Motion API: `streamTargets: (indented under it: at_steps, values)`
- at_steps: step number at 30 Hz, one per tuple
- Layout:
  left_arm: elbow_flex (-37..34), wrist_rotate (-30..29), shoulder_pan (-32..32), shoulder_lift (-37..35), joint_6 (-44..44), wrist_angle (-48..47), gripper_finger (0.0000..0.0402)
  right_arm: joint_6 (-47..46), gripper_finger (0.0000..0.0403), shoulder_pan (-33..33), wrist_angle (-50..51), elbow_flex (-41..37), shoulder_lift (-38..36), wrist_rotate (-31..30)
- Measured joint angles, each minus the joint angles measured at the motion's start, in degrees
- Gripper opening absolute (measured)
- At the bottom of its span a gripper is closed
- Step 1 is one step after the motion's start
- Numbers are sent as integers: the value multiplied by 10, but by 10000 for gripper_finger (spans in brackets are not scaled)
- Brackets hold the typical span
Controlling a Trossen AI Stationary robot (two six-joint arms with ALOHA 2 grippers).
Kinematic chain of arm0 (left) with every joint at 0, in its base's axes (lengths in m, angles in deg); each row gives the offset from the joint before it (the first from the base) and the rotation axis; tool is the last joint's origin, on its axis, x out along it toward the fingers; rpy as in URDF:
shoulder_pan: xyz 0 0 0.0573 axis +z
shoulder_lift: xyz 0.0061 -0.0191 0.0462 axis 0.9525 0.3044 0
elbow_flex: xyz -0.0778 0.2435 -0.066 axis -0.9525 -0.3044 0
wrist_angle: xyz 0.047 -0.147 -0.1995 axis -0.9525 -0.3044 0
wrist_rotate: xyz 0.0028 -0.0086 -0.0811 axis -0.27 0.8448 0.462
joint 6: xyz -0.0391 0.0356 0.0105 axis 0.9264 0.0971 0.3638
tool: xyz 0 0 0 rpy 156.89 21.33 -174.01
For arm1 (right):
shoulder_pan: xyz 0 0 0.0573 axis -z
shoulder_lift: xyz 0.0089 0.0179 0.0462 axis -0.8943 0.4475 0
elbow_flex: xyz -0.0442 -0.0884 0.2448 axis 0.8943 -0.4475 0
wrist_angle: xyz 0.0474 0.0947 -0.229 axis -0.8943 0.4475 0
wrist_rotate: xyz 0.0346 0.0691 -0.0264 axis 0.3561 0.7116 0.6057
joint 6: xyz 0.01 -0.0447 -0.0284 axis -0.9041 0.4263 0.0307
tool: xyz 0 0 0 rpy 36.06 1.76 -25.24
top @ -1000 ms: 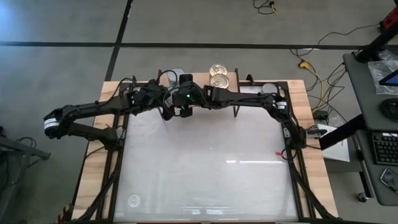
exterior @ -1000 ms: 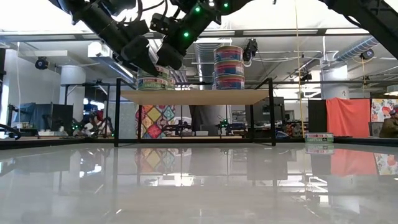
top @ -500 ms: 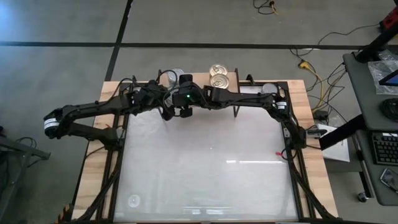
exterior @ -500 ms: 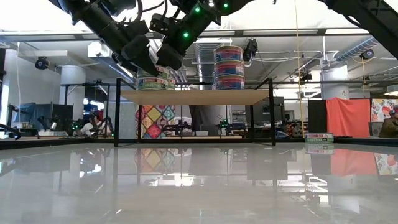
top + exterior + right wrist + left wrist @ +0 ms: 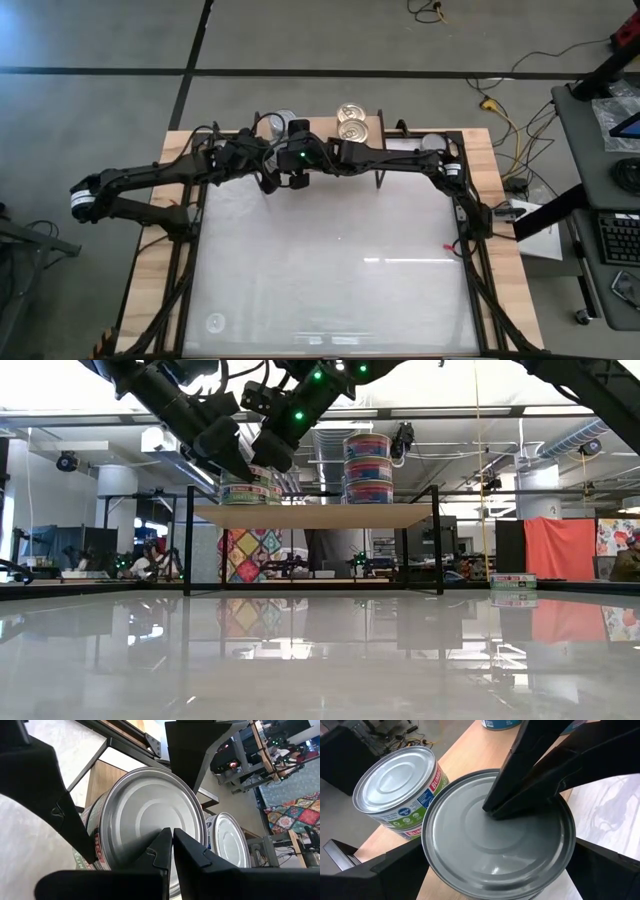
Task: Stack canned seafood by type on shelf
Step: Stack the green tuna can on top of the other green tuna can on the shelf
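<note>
A short round tin with a plain silver-grey lid [image 5: 497, 837] sits on the left part of the small light-wood shelf on thin black legs [image 5: 315, 515], just beside a second silver-lidded tin with a green and blue label [image 5: 395, 782] and well apart from the gold-lidded stack [image 5: 351, 119] at the other end. The left pincer [image 5: 485, 870] straddles it with fingers spread wide, one at each side, while the right pincer [image 5: 172, 837], closed to a point, presses on its lid. This looks like steadying a tin during placement; the silver pair already sit stacked on other tins, and a lone silver-lidded tin [image 5: 432, 144] on the bench [image 5: 330, 270] remains.
</note>
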Motion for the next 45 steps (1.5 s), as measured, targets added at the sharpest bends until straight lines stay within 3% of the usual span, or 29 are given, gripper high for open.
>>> streamTargets:
  at_steps: [40,45]
  values:
    - [-1,-2,0,0,2,5,400,0,13,0,0,0,0,0]
    - [0,-2,0,0,-2,2,379,0,13,0,0,0,0,0]
